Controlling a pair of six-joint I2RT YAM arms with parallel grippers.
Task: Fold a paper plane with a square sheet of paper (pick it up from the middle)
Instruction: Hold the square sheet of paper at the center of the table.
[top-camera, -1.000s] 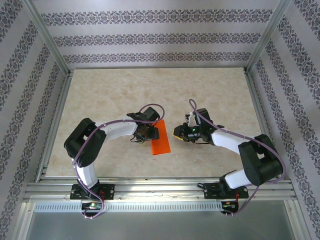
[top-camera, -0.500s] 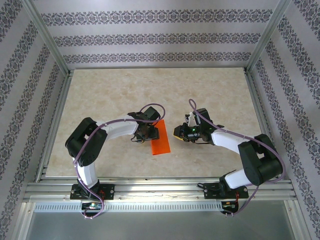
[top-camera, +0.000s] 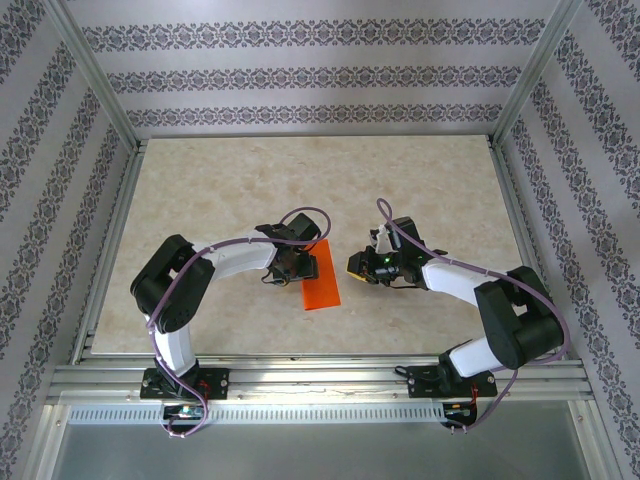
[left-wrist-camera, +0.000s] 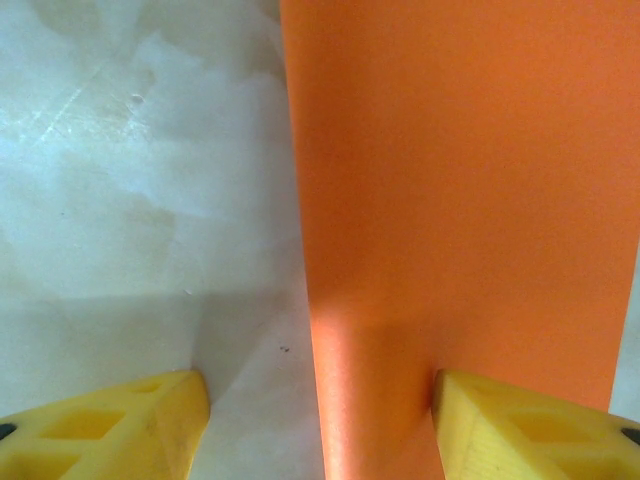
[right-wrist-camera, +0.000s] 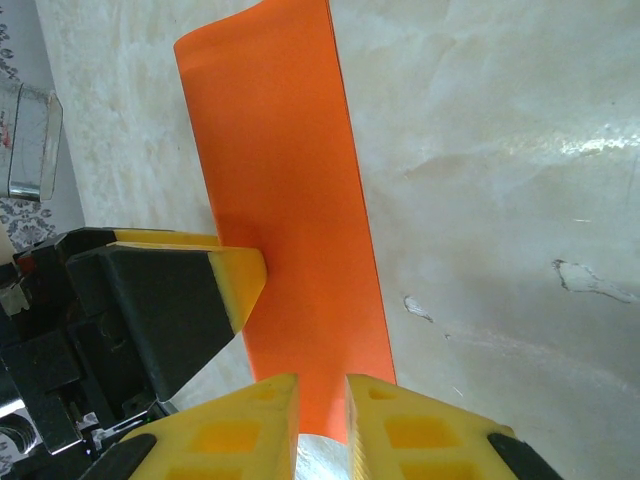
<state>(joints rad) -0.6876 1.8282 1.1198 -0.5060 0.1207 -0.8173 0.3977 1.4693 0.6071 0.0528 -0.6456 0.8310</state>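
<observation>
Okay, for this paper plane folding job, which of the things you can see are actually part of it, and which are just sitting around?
Part of the job:
- orange paper, lying on the table
- left end effector, jaws wide apart over the paper
- right end effector, at the paper's edge

Just surroundings:
- marbled tabletop
- patterned walls
- aluminium frame
</observation>
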